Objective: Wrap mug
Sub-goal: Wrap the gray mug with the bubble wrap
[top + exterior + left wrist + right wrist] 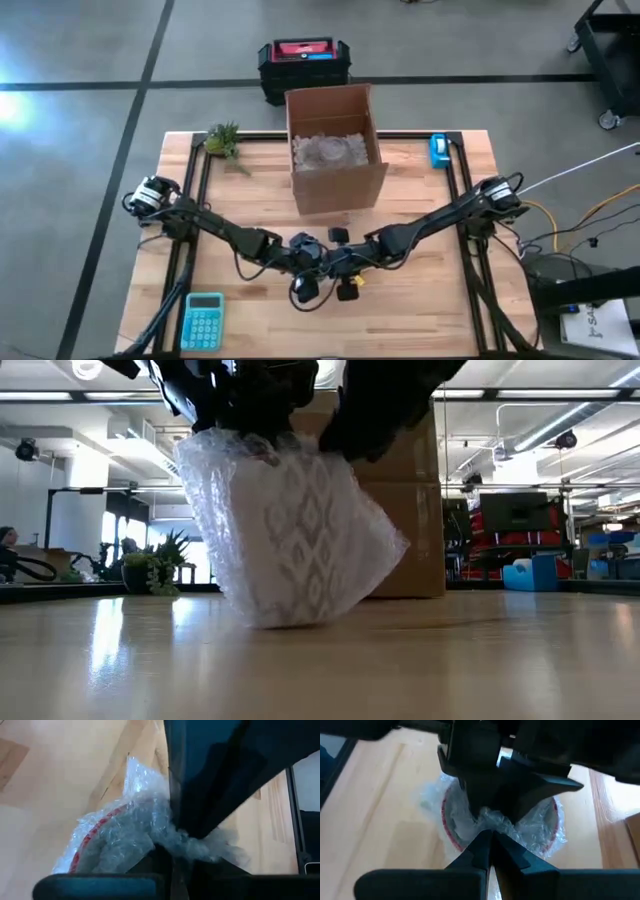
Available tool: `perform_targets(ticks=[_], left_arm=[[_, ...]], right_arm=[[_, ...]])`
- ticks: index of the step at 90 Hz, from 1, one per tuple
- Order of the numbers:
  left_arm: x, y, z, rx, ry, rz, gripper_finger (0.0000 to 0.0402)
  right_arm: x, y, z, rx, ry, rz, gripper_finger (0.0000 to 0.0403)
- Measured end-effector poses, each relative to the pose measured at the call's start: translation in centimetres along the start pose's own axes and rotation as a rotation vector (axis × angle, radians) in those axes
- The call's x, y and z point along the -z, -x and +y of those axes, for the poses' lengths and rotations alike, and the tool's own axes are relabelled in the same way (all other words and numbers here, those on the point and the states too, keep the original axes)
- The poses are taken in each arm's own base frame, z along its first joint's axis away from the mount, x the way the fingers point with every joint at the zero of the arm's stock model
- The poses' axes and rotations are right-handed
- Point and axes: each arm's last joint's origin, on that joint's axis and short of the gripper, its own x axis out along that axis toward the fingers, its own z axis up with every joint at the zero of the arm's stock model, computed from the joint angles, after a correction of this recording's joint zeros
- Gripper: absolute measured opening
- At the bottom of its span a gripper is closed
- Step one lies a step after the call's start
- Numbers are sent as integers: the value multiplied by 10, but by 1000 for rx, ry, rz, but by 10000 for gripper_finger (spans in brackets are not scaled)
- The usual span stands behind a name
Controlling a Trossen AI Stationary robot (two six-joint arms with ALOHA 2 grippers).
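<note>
A white mug with a diamond pattern and a red rim [449, 822] stands in clear bubble wrap [290, 530] at the table's middle, near its front. It leans, and its lower edge [285, 618] is on the wood. The wrap's loose ends are bunched over the mug's mouth. My left gripper [172, 852] and my right gripper [489, 837] meet above the mug, both shut on that bunch. From above, the two grippers [322, 270] hide the mug. My left gripper pinches the gathered bubble wrap [187, 845] over the mug's mouth between its two fingers, coming from above and pointing down. Several crumpled layers sit in the pinch. My right arm stands close in front. The mug below stays on the table, tilted. My right gripper pinches the same bunch of bubble wrap [492, 822] above the mug's open top, its fingers pointing down from above, opposite my left gripper's. The wrap there is crumpled in several layers. The mug sits under the fingers with its lower edge on the wood.
An open cardboard box [335, 150] with more bubble wrap inside stands just behind the grippers. A teal calculator [203, 320] lies at the front left, a small plant [222, 140] at the back left, and a blue tape dispenser [438, 150] at the back right.
</note>
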Motion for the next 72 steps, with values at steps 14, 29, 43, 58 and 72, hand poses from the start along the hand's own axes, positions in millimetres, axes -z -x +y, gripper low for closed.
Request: perform_targets(ticks=[14, 29, 43, 58, 72], left_arm=[[-10, 21, -5, -5, -5, 22, 21], [-20, 39, -9, 9, -4, 2, 21], [-24, 42, -11, 17, 1, -39, 21], [-14, 22, -6, -15, -2, -22, 21], [-4, -1, -3, -58, -5, 20, 21]], right_arm=[[2, 1, 0, -3, 2, 17, 2], [2, 1, 0, -10, 1, 20, 2], [2, 0, 0, -10, 0, 16, 2], [-1, 1, 0, -11, 0, 10, 2], [-7, 10, 2, -12, 31, 60, 2]])
